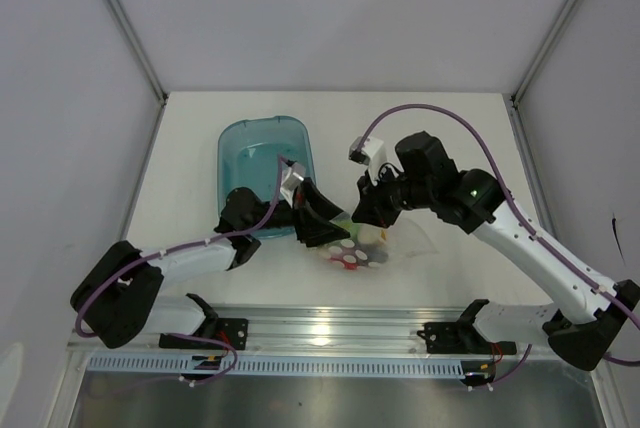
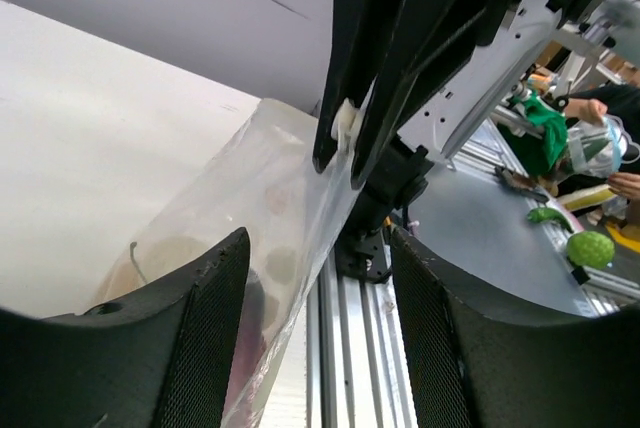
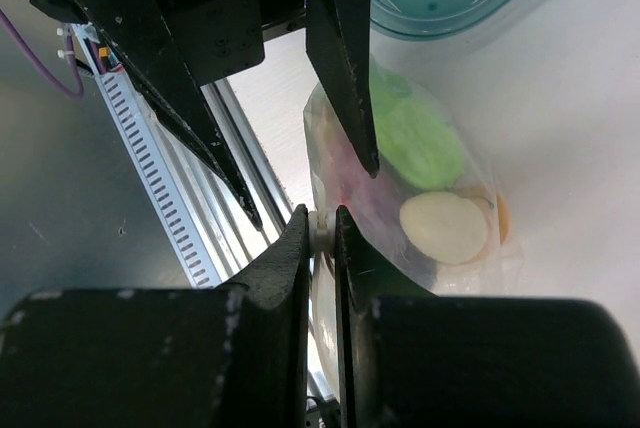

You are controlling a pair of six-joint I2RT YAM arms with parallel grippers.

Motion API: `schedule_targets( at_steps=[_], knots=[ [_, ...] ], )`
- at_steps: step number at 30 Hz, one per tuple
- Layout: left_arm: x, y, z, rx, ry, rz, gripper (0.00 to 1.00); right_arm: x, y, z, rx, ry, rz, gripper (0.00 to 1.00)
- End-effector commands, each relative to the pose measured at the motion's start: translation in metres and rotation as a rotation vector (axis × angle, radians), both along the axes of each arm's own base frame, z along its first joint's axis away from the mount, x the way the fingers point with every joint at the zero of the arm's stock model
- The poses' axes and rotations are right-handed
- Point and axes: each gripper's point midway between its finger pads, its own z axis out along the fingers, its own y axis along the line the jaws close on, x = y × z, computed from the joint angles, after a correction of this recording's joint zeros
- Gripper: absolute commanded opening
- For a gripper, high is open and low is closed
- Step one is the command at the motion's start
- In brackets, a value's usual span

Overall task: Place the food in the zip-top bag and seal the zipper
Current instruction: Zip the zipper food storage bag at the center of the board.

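The zip-top bag is held up in front of the teal tub, with the food inside. Through its clear plastic show a light green piece, a white ball and an orange edge. My right gripper is shut on the small white slider of the zipper at the bag's edge. My left gripper is open, and the bag's edge runs between its fingers, close to the left finger. In the left wrist view the right gripper's fingertips pinch the white slider.
A teal translucent tub stands on the table behind the left gripper. An aluminium rail runs along the near edge. White walls close in the back and both sides.
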Motion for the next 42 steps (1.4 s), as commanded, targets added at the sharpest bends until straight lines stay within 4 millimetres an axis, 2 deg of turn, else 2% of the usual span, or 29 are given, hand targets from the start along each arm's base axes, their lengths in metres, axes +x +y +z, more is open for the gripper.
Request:
schedule_targets(
  at_steps=[1,6,8,9,10,14,15,17,22,27,30,36,37,38,40,41,42],
  knots=[
    [-0.006,0.001,0.001,-0.013,-0.104,-0.031,0.62,0.005,0.005,0.022,0.052,-0.043,0.020,0.00],
    [-0.010,-0.007,-0.002,-0.013,-0.094,-0.081,0.62,0.006,0.010,0.021,0.050,-0.025,0.032,0.00],
    [-0.008,-0.014,0.003,-0.009,-0.114,-0.081,0.61,0.007,0.010,0.018,0.046,-0.018,0.031,0.00],
    [-0.010,-0.017,-0.001,0.008,-0.098,-0.087,0.59,0.007,0.011,0.017,0.042,-0.011,0.033,0.00],
    [-0.007,-0.020,0.004,0.005,-0.106,-0.084,0.57,0.007,0.012,0.016,0.042,-0.010,0.034,0.00],
    [-0.003,-0.020,0.001,0.022,-0.090,-0.072,0.15,0.007,0.012,0.015,0.036,-0.004,0.034,0.00],
    [-0.002,-0.019,0.000,0.023,-0.083,-0.067,0.01,0.008,0.011,0.013,0.030,-0.001,0.030,0.00],
    [0.003,-0.018,0.004,0.019,-0.075,-0.042,0.00,0.008,0.009,0.011,0.018,0.003,0.024,0.00],
    [0.016,-0.009,0.008,0.010,-0.048,0.060,0.00,0.004,0.004,0.002,-0.009,0.028,0.017,0.00],
    [0.025,0.005,0.023,-0.050,-0.043,0.150,0.00,0.001,-0.003,-0.004,-0.021,0.034,0.000,0.00],
    [0.023,0.006,0.028,-0.061,-0.024,0.127,0.00,0.000,-0.002,-0.009,-0.021,0.045,0.001,0.00],
    [0.014,0.001,0.030,-0.055,-0.033,0.042,0.01,0.012,0.001,0.010,0.018,0.004,-0.043,0.00],
    [0.009,0.001,0.029,-0.059,-0.047,0.013,0.03,0.014,0.001,0.012,0.017,0.005,-0.055,0.00],
    [0.006,0.003,0.028,-0.064,-0.052,0.006,0.29,0.016,0.002,0.014,0.018,0.006,-0.065,0.00],
    [0.003,0.007,0.035,-0.104,-0.079,0.024,0.46,0.018,0.004,0.017,0.019,0.003,-0.066,0.00],
    [-0.001,0.012,0.030,-0.113,-0.089,0.035,0.56,0.019,0.004,0.018,0.019,-0.001,-0.070,0.00],
    [-0.001,0.014,0.032,-0.118,-0.101,0.048,0.60,0.021,0.004,0.017,0.015,-0.001,-0.075,0.00]
  ],
)
